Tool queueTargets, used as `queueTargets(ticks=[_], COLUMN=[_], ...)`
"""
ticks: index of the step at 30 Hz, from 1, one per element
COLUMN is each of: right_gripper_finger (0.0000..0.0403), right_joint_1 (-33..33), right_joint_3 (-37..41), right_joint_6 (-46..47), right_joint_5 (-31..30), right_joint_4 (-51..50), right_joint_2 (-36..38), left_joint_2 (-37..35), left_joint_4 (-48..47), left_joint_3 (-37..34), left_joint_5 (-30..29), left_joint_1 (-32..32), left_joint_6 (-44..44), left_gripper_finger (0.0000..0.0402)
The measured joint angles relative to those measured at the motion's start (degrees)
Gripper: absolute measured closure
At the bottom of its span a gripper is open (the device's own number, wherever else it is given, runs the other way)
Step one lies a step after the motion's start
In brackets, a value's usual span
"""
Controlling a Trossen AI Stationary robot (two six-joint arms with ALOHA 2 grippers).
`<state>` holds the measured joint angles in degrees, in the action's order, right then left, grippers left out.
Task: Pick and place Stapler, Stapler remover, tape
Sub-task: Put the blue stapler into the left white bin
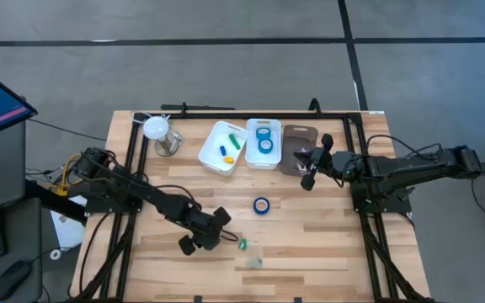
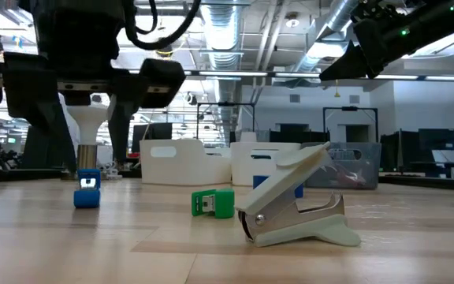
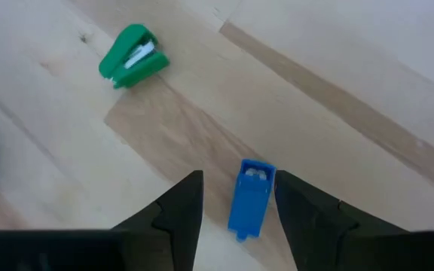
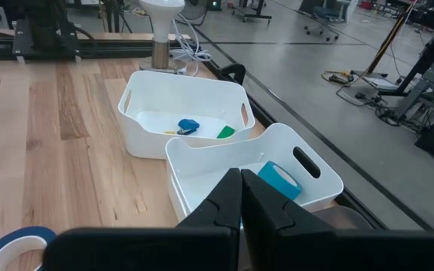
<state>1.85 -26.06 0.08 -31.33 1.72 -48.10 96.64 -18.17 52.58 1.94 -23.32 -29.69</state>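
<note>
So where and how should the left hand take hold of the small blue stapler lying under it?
Across the long sides of the blue stapler, coming straight down from above. It lies flat on the table, and the left hand is open with one finger on each side, so closing should pinch its narrow width.

Tape rolls: three. Two tape rolls [image 1: 264, 139] lie in the right white bin [image 1: 250, 156]; one tape roll [image 1: 262, 205] lies on the table [image 1: 310, 244]. White bins: two, side by side at the far edge. Small staplers on the table: two, one blue stapler [image 3: 249, 197] and one green stapler [image 3: 132, 57]. Staple remover [image 2: 298, 205] on the table: one. Arms: two.
</note>
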Motion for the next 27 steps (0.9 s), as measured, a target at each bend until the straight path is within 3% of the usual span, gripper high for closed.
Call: queueTargets(ticks=[14, 27], right_gripper_finger=[0.0403, 0.0403], right_joint_1=[0.00, 0.00], right_joint_3=[0.00, 0.00], right_joint_6=[0.00, 0.00], right_joint_5=[0.00, 0.00], right_joint_4=[0.00, -0.02], right_joint_2=[0.00, -0.01], left_joint_2=[4.98, 4.96], left_joint_4=[0.68, 1.10], left_joint_3=[0.13, 0.04], left_joint_5=[2.42, 2.80], left_joint_1=[0.28, 0.25], left_joint_6=[0.04, 3.23], left_gripper_finger=[0.0253, 0.0356])
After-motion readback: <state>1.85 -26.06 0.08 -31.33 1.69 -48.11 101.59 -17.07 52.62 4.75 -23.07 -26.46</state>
